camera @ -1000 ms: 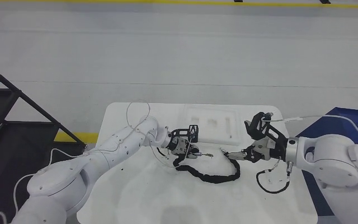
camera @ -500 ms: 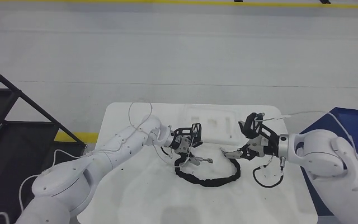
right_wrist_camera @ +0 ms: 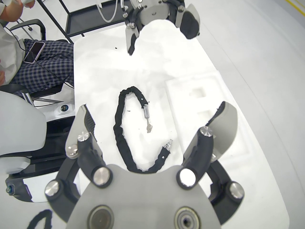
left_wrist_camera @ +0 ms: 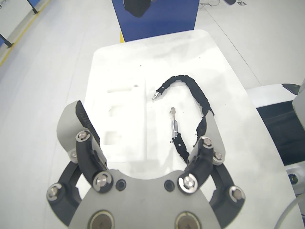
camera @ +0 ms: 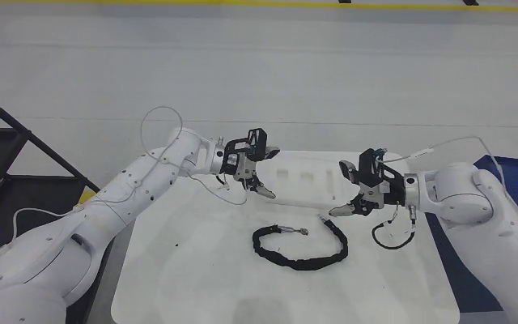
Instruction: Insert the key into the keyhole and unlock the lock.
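Lying in a loose U on the white rounded-corner surface (camera: 202,267), the black fabric-sleeved chain lock (camera: 299,259) sits between the two tools and is gripped by neither. The left tool (camera: 272,172) hangs above the surface with its grey fingers spread wide and nothing between them. From its own wrist camera the left tool (left_wrist_camera: 144,110) frames the chain lock (left_wrist_camera: 197,91) ahead of it, with one curve of the sleeve passing behind the tip of one finger. The right tool (camera: 343,189) is likewise spread and empty, facing the left tool across the surface. One end of the chain carries a short silver metal lock cylinder (right_wrist_camera: 145,111), and the small silver key (right_wrist_camera: 149,127) sticks out of that cylinder's end, pointing toward the right tool (right_wrist_camera: 153,108). The key (camera: 301,232) lies roughly midway between the tools, well apart from the left tool's fingers. The chain's other end, a bare silver metal pin (camera: 324,219), is free of the cylinder and lies near the right tool's lower fingertip. A flat white foam tray with rectangular recesses (camera: 320,194) rests on the surface between the tools, just beyond the chain.
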Motion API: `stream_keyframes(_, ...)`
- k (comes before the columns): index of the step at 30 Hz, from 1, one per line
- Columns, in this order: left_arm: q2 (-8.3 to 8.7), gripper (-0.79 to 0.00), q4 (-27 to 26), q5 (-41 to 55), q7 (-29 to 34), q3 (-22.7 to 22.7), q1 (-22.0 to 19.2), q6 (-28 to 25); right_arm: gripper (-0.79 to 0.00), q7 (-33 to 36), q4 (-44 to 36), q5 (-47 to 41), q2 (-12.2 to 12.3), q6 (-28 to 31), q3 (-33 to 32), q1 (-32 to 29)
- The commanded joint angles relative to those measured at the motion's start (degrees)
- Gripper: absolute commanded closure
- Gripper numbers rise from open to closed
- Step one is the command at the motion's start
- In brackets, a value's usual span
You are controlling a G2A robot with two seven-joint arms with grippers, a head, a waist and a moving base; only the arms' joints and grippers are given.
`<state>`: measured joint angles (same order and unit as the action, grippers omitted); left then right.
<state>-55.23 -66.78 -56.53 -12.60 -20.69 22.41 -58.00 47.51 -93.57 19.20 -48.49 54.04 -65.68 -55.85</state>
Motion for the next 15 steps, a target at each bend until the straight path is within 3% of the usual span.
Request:
stream_keyframes(1,0.74,-0.785,-0.48,0.21,-1.69,-0.02,-1.10,0.00,-0.785,-0.22,2.68,-0.81,-0.21,1.44,0.71,2.49)
stream_keyframes(7,0.79,-0.785,0.63,2.21,-4.60,2.03,-5.64,0.00,-0.785,-1.23,9.16,-3.25,-1.04,3.96,4.24,10.72)
stream_keyframes(15,-1.86,-0.785,4.86,5.88,-5.71,6.94,-11.09,0.00,-0.785,-1.23,15.12,-6.79,-1.65,3.96,10.59,19.94)
